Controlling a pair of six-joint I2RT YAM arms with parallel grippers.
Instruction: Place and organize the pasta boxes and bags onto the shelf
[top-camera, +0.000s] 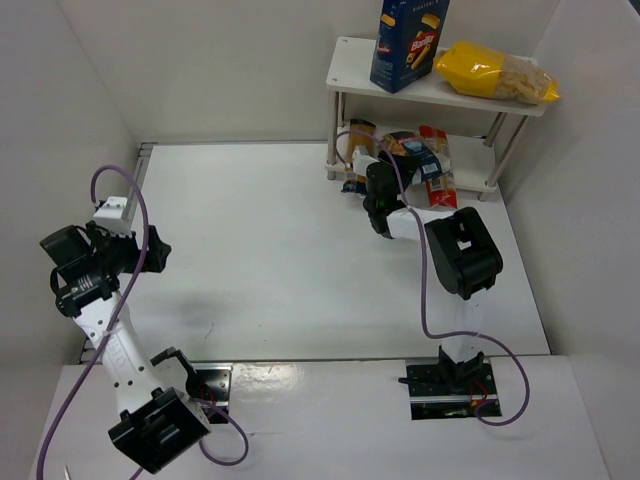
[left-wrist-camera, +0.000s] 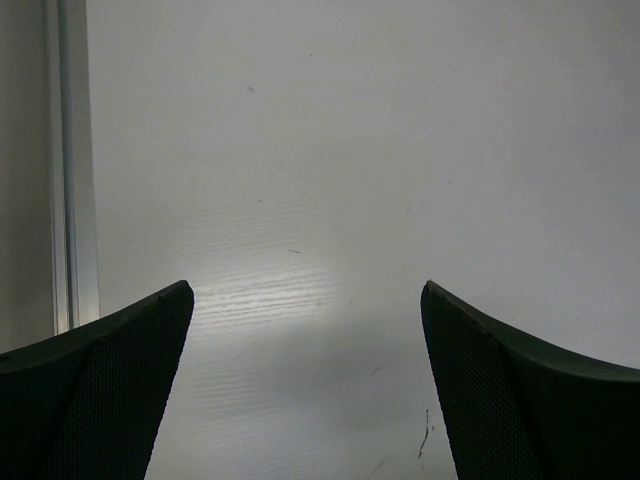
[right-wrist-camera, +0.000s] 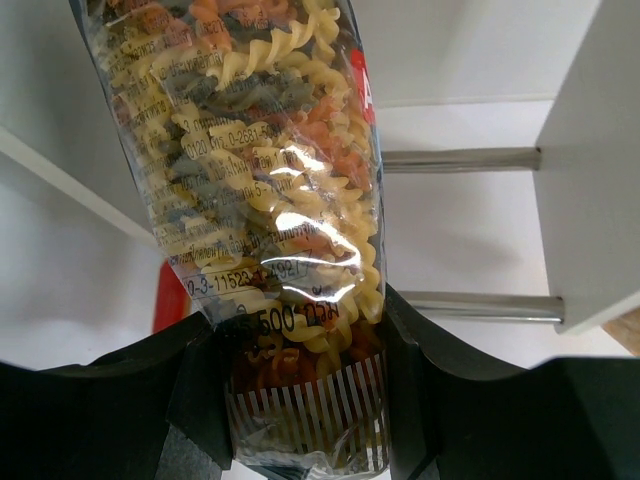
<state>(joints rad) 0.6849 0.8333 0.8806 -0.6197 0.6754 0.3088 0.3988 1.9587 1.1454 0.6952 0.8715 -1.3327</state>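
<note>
My right gripper (right-wrist-camera: 298, 330) is shut on the bottom end of a clear bag of mixed-colour spiral pasta (right-wrist-camera: 260, 150), which runs up and away from the jaws. From above, that gripper (top-camera: 368, 172) holds the bag (top-camera: 358, 140) at the middle of the white shelf's (top-camera: 345, 60) lower tier. A tall blue box (top-camera: 408, 40) and a yellow bag (top-camera: 495, 72) rest on the top board. A red spaghetti pack (top-camera: 436, 165) and a blue-labelled bag (top-camera: 412, 150) lie on the lower board. My left gripper (left-wrist-camera: 308, 300) is open over bare table, far left (top-camera: 155, 248).
In the right wrist view, a white shelf board (right-wrist-camera: 590, 170) and two metal legs (right-wrist-camera: 460, 158) are close on the right, and something red (right-wrist-camera: 168, 300) shows left of the bag. White walls enclose the table (top-camera: 270, 250). A metal strip (left-wrist-camera: 75, 170) runs along its left edge.
</note>
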